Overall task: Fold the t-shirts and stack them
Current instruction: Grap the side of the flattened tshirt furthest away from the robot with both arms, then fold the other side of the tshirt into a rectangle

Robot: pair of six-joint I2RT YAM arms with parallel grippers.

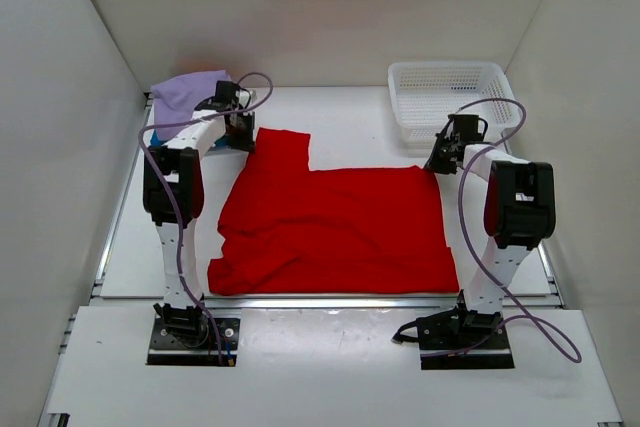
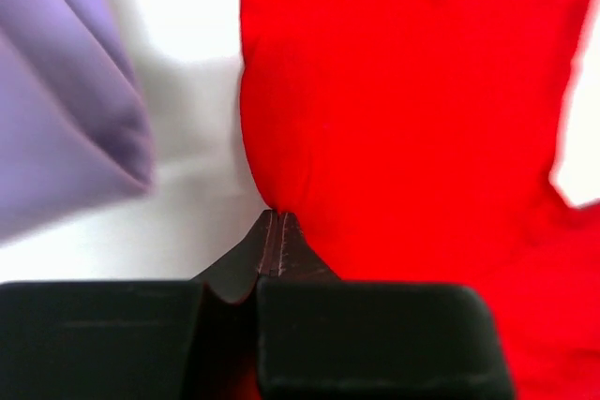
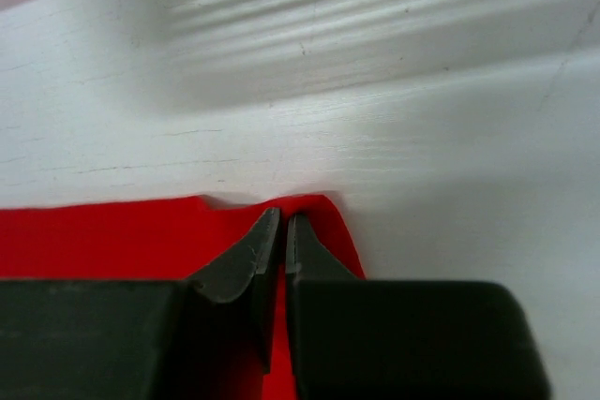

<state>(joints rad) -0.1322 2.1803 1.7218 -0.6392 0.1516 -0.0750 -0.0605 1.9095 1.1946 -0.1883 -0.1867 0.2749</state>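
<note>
From above, the red t-shirt (image 1: 335, 227) lies spread flat in the middle of the table (image 1: 350, 112). A lavender t-shirt (image 1: 185, 92) is heaped at the far left and a white basket (image 1: 445, 87) stands at the far right. The left gripper (image 1: 243, 137) sits at the red shirt's far-left edge, and the right gripper (image 1: 440, 162) at its far-right corner.

In the left wrist view, the fingers are pressed together right on the red hem, with the lavender cloth just to the left.

In the right wrist view, the jaws are pinched on the red corner (only a sliver of gap remains).

This looks like the lead-up to the first fold. The next move probably calls for both grippers to open again at the far edge, leaving the shirt spread flat.
</note>
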